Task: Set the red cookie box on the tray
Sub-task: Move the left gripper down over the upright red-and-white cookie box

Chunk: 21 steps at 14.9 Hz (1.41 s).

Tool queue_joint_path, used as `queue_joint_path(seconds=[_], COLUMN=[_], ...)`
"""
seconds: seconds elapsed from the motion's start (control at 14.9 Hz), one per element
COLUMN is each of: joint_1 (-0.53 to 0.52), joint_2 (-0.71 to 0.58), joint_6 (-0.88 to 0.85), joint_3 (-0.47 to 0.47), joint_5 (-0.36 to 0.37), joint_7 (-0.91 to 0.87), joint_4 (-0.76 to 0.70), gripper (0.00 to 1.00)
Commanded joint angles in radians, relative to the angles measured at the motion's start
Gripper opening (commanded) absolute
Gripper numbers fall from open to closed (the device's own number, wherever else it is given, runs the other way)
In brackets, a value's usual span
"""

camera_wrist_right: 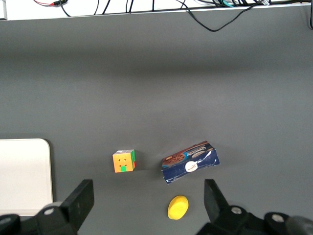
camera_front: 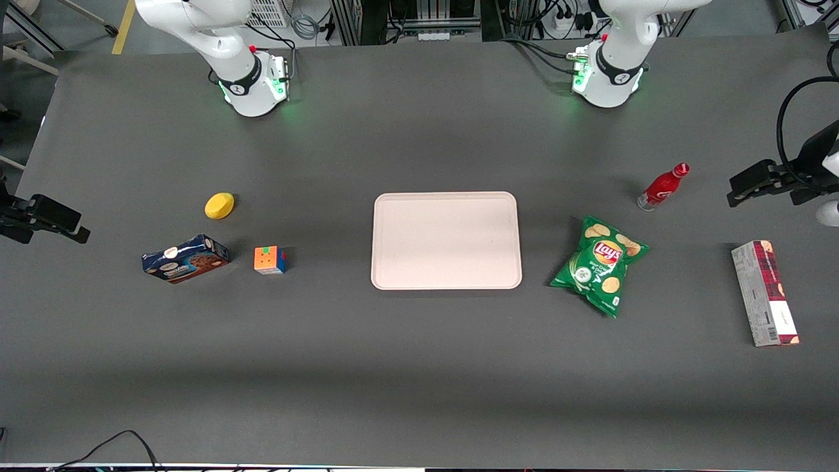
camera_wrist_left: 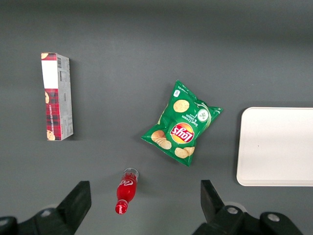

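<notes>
While gripper (camera_wrist_left: 142,205) hangs open above table, red cookie box (camera_front: 765,293) lies off tray (camera_front: 446,240)

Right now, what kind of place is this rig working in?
Probably a robotics lab: a dark grey table with snack props, cables and equipment racks by the arm bases. The gripper hangs open above the red bottle, away from the red cookie box and tray.

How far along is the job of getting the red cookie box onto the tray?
Nothing looks done yet. The red cookie box lies on the table at the working arm's end, untouched, and the tray holds nothing. The gripper is open and high above the red bottle, holding nothing. Reaching, grasping, carrying and placing all remain.
</notes>
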State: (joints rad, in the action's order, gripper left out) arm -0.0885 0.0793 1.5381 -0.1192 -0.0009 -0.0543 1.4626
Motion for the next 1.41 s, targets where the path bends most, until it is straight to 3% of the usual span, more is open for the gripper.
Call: queue_joint_path(seconds=[0.0, 0.27, 0.4, 0.67, 0.87, 1.08, 1.34], joint_1=[-0.004, -0.005, -0.004, -0.004, -0.017, -0.082, -0.152], joint_2=[-0.015, -0.009, -0.007, 0.048, 0.132, 0.174, 0.288], joint_6=[0.008, 0.008, 0.007, 0.072, 0.164, 0.284, 0.467], joint_3=[0.003, 0.004, 0.007, 0.143, 0.259, 0.263, 0.263], joint_5=[0.002, 0.021, 0.085, 0.091, 0.055, 0.044, -0.065], joint_7=[0.014, 0.008, 0.017, 0.101, 0.243, 0.313, 0.474], joint_4=[0.019, 0.027, 0.051, 0.07, 0.073, 0.132, 0.174], gripper=[1.0, 1.0, 1.0, 1.0, 1.0, 1.0, 1.0])
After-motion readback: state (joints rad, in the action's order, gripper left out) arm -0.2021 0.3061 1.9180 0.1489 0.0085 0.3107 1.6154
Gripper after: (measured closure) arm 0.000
